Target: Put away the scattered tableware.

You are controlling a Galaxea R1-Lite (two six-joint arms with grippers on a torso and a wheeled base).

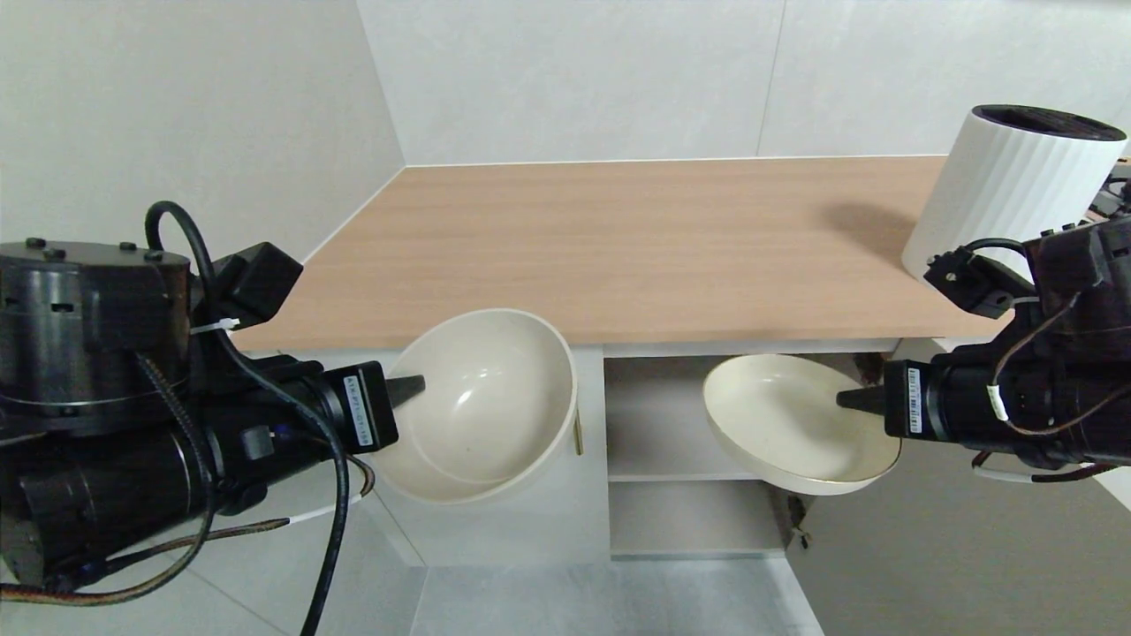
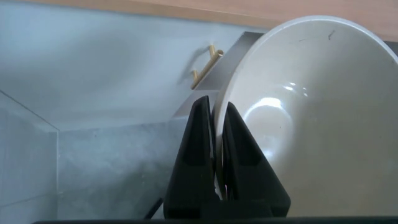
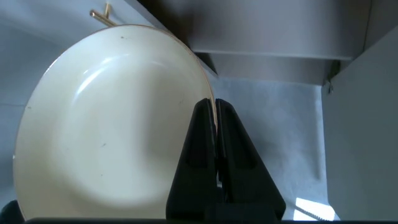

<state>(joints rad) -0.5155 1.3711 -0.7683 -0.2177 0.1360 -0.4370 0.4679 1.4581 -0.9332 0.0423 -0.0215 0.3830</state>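
on the left, the left gripper has its two black fingers pressed onto the near rim of a cream bowl, one finger inside the wall and one outside; the bowl hangs in the air, tipped so its hollow faces up and toward the camera, just below the front edge of the wooden countertop and in front of a closed white cabinet door; a small brass handle shows at that door's right edge, just beside the bowl's rim; next to it the cabinet compartment stands open, with a pale shelf across it; a shallow cream plate with a thin gold edge is held before the right part of this opening, above the shelf level, tilted slightly; the right gripper pinches the plate's right rim between closed-up fingers, the rim running between them; farther right, a white ribbed container with a dark open top sits at the right end of the countertop; grey tiled floor lies below the cabinet
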